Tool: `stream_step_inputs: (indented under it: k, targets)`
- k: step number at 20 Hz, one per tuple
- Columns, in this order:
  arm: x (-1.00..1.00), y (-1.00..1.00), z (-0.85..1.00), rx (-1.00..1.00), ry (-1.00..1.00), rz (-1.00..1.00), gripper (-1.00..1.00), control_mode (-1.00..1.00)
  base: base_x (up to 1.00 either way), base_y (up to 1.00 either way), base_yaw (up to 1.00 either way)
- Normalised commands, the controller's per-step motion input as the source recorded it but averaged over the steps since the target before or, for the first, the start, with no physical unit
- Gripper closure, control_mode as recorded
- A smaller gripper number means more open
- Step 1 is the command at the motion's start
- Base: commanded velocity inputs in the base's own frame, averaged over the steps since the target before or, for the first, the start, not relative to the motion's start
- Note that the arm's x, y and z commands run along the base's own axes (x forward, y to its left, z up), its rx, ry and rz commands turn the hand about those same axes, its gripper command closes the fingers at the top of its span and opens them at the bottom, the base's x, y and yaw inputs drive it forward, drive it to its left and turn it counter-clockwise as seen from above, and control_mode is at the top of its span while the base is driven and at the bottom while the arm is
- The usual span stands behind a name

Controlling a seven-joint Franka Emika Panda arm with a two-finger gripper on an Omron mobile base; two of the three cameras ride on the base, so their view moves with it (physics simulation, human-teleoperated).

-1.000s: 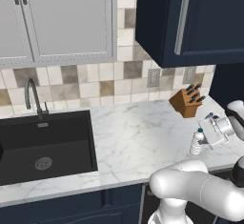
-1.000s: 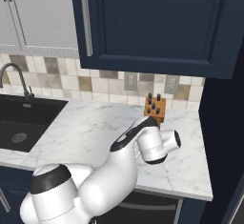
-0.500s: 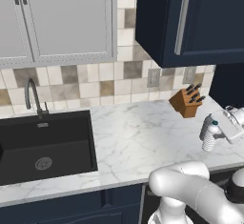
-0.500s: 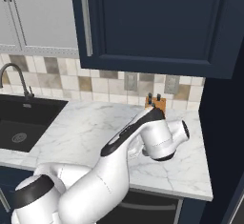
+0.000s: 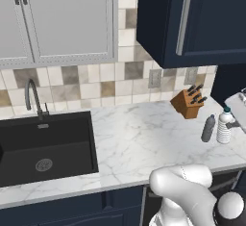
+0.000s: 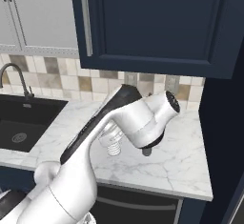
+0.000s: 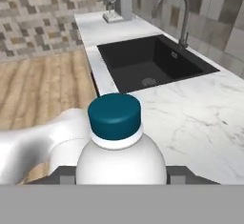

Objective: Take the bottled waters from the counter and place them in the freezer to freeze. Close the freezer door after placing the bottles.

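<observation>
Gripped between the pincer's tips (image 7: 121, 173) at the bottom middle of the hand view is a bottled water (image 7: 121, 147), its blue cap rising toward the centre of the frame and its whitish shoulder swelling between the two dark finger stubs; the jaws look clenched on its body. In the left base view the same bottle (image 5: 224, 126) stands upright at the far right edge, seemingly lifted off or just above the counter (image 5: 144, 143), with a darker grey bottle (image 5: 208, 128) just beside it on the marble and the knife block (image 5: 188, 103) behind, up against the tiled wall. The black sink (image 5: 43, 148) lies well apart at the lower left. By my reading, the step in hand is carrying the first bottle away from the counter. The freezer cannot be made out here, so the next move calls for swinging or driving toward it while keeping the bottle upright and firmly pinched, clear of its neighbour.
</observation>
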Motion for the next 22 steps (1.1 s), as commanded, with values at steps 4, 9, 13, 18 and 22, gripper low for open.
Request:
stream_step_inputs:
  k: [4, 9, 13, 18, 22]
  targets:
    - [-0.06, 0.63, 0.87, -0.19, 0.06, -0.40, 1.00, -1.00, 0.00, 0.00, 0.00]
    - [-0.04, 0.70, 0.64, -0.08, 0.01, -0.53, 1.00, -1.00, 0.00, 0.00, 0.00]
    - [-0.17, 0.45, 0.09, 0.00, 0.10, -0.68, 1.00, -1.00, 0.00, 0.00, 0.00]
    - [-0.13, 0.26, 0.00, 0.00, 0.01, -0.76, 1.00, -1.00, 0.00, 0.00, 0.00]
    - [0.00, 0.04, 0.00, 0.00, -0.01, -0.72, 1.00, -1.00, 0.00, 0.00, 0.00]
